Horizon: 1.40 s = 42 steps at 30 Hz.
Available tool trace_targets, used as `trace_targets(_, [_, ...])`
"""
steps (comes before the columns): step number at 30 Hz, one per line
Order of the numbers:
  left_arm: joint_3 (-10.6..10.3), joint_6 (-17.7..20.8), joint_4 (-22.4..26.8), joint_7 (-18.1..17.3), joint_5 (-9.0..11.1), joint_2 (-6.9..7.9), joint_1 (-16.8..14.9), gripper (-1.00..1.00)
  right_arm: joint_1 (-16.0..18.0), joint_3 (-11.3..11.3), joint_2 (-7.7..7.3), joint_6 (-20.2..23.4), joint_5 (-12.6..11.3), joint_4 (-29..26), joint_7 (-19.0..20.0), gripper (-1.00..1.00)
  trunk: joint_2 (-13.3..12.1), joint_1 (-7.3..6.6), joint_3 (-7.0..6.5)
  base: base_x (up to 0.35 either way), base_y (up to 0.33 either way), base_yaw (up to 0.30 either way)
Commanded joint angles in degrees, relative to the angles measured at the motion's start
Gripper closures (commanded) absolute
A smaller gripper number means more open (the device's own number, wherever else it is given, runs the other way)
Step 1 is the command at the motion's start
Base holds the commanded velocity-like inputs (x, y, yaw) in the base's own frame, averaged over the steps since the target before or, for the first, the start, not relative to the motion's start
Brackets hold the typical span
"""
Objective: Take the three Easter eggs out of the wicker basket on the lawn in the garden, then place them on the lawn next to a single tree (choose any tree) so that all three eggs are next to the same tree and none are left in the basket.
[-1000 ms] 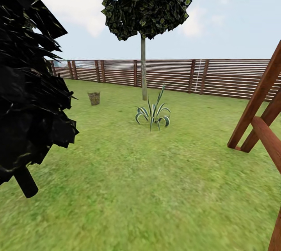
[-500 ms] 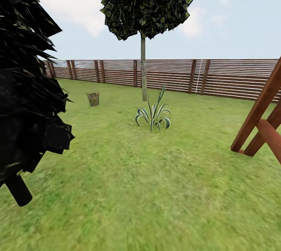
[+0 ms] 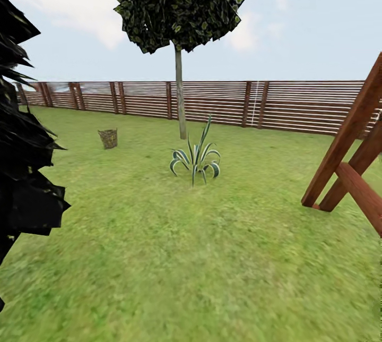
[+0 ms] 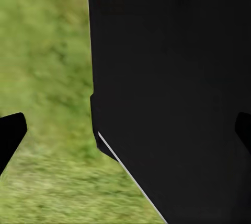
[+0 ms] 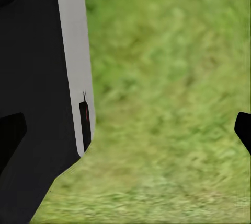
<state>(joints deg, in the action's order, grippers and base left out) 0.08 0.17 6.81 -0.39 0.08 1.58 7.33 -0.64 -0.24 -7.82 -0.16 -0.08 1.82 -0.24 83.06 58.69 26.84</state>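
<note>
The wicker basket (image 3: 108, 138) stands small and far off on the lawn (image 3: 201, 257), left of centre. The Easter eggs are hidden at this distance. A tree (image 3: 181, 95) with a thin pale trunk and dark crown rises right of the basket, in front of the fence. In the left wrist view my left gripper (image 4: 125, 132) is open, its dark fingertips (image 4: 10, 135) wide apart over grass and the robot's black body. My right gripper (image 5: 127, 130) is open too, with nothing between its fingertips (image 5: 243, 130).
A striped agave plant (image 3: 195, 160) grows in front of the tree. A large dark bush (image 3: 24, 145) crowds the left edge. A wooden swing frame (image 3: 345, 156) slants in at the right. The brown slat fence (image 3: 276, 105) closes the garden's far side.
The whole head picture has slid left, so the camera has moved. The dark bush covers less of the left side. The basket, tree and agave themselves have not moved.
</note>
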Motion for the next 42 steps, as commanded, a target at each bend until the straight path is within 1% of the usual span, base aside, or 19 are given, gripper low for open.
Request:
trace_targets(1, [0.0, 0.0, 0.1, 0.0, 0.0, 0.01, 0.1, -1.00, 0.0, 0.0, 0.00, 0.0, 0.0, 0.0, 0.0, -1.00, 0.0, 0.04, 0.03, 0.345, 0.000, -0.238])
trace_targets(6, [0.0, 0.0, 0.1, 0.0, 0.0, 0.01, 0.1, -1.00, 0.0, -0.1, 0.04, 0.2, 0.0, 0.0, 0.0, -1.00, 0.0, 0.04, 0.03, 0.344, 0.000, -0.078])
trace_targets(23, [0.0, 0.0, 0.1, 0.0, 0.0, 0.01, 0.1, -1.00, 0.0, -0.1, 0.03, 0.2, -0.1, 0.0, 0.0, -1.00, 0.0, 0.04, 0.03, 0.345, -0.001, -0.002])
trace_targets(42, [0.0, 0.0, 0.1, 0.0, 0.0, 0.01, 0.1, -1.00, 0.0, -0.1, -0.09, 0.0, -0.1, 0.0, 0.0, -1.00, 0.0, 0.04, 0.03, 0.345, -0.101, 0.000])
